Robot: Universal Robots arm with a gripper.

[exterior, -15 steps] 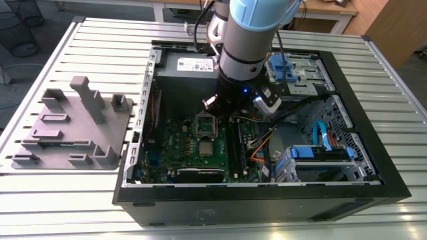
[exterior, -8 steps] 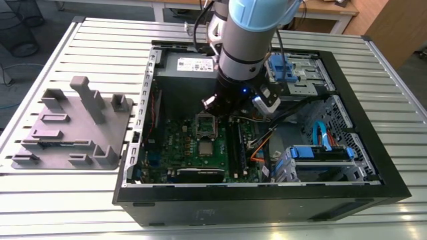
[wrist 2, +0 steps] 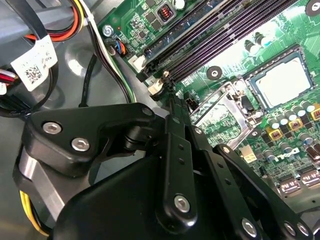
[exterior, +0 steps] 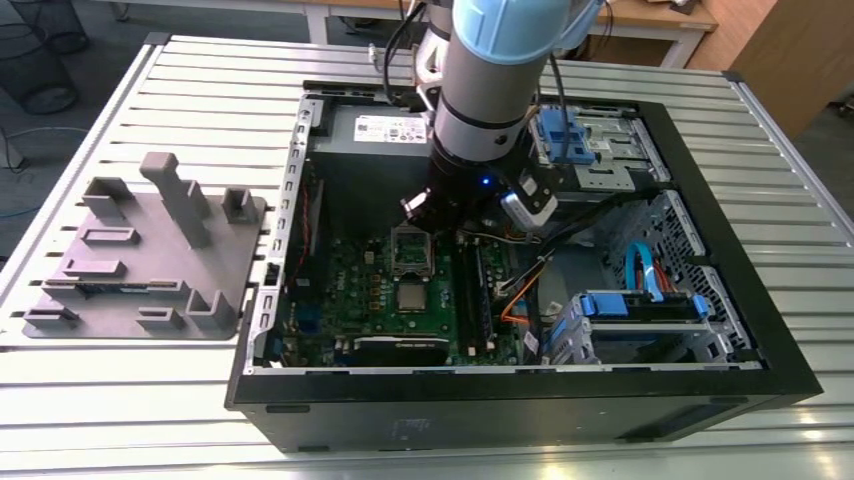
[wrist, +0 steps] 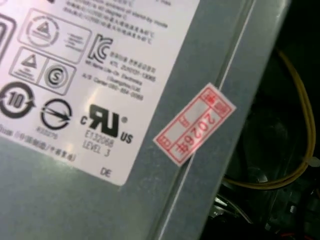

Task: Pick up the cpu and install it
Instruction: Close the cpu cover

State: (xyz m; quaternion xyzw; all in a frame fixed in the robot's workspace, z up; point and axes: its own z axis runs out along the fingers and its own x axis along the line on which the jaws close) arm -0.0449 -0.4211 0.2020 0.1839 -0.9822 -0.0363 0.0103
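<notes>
Slatted metal table [exterior: 120,400], open black computer case [exterior: 534,415] lying on it. Our landmark is the green motherboard [exterior: 360,290] on the case floor.

- The cpu [exterior: 411,297] lies flat on the motherboard, pale top up, inside a dark rectangular frame near the board's middle.
- Just beside it on the board a metal hinged frame [wrist 2: 225,107] stands tilted up. In the second wrist view it sits between the cpu and the gripper's tip.
- The gripper [wrist 2: 170,95] hangs over the motherboard near the ends of the long dark memory slots [wrist 2: 225,30]. Its fingers are drawn narrow, tips together, with nothing seen between them. We cannot tell whether the tip touches the board.
- The arm [exterior: 487,90] comes down over the motherboard and hides the board's far part in the exterior view.
- Off the motherboard's edge is a bundle of black, orange and yellow cables [wrist 2: 60,30] with a white tag [wrist 2: 35,62].
- Beyond the motherboard sits a grey power supply [wrist: 75,200] with a red-and-white sticker [wrist: 195,125], and a yellow wire [wrist: 300,150] beside it.
- Blue drive brackets [exterior: 641,305] lie toward the exterior view's right of the board.
- Well apart from the motherboard, outside the case toward the exterior view's left, is a grey holder tray [exterior: 147,250] with upright blocks.
</notes>
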